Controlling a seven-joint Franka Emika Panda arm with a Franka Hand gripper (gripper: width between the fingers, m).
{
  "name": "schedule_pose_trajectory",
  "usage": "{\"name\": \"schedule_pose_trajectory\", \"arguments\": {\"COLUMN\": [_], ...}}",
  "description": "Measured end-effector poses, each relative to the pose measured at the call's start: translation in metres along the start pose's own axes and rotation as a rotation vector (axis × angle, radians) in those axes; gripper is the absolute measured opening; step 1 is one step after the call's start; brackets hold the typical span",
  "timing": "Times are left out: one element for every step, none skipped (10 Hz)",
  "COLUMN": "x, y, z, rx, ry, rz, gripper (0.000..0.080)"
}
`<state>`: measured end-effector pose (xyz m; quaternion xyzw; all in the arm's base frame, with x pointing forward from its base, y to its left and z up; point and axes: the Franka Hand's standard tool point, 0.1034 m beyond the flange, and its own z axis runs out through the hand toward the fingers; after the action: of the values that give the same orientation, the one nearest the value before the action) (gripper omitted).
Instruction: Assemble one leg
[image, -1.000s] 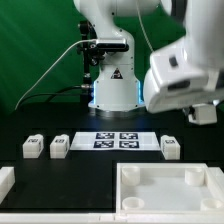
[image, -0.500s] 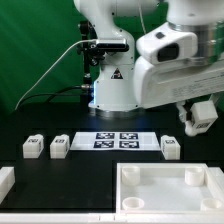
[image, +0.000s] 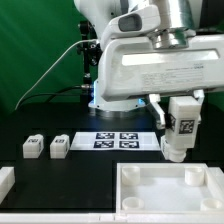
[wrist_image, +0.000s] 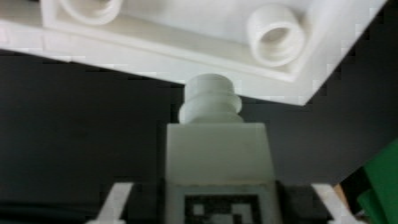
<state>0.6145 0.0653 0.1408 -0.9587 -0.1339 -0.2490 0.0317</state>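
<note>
My gripper (image: 182, 108) is shut on a leg (image: 178, 128), a small white block with a black-and-white tag, held in the air above the table at the exterior view's right. It hangs just behind the far edge of the large white rimmed tray (image: 128, 176). In the wrist view the leg (wrist_image: 217, 150) sits between my gripper's (wrist_image: 222, 206) fingers (wrist_image: 118, 200). Its round peg points toward the tray's corner (wrist_image: 214, 55), which has a round boss. Two more legs (image: 32, 147) (image: 59, 147) lie on the black table at the exterior view's left.
The marker board (image: 118, 140) lies on the table in front of the robot base (image: 112, 90). A white part (image: 5, 180) shows at the exterior view's lower left edge. The arm's big white housing (image: 160, 65) fills the upper right.
The arm has swung toward the exterior view's left and downward, carrying the leg from the right edge down to just behind the tray. The leg lying there earlier is now covered.
</note>
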Motion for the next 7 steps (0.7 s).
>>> {"name": "schedule_pose_trajectory", "arguments": {"x": [-0.002, -0.004, -0.006, 0.004, 0.017, 0.014, 0.010], "y": [0.005, 0.003, -0.006, -0.014, -0.019, -0.026, -0.028], "z": [0.002, 0.006, 0.018, 0.025, 0.026, 0.036, 0.047], "rx": [-0.025, -0.024, -0.011, 0.026, 0.036, 0.047, 0.058], "ry": [0.053, 0.058, 0.060, 0.027, 0.043, 0.044, 0.033], "rz": [0.004, 0.006, 0.008, 0.012, 0.012, 0.012, 0.017], "gripper": [0.0288, 0.0288, 0.0288, 0.0288, 0.0288, 0.0288, 0.0288]}}
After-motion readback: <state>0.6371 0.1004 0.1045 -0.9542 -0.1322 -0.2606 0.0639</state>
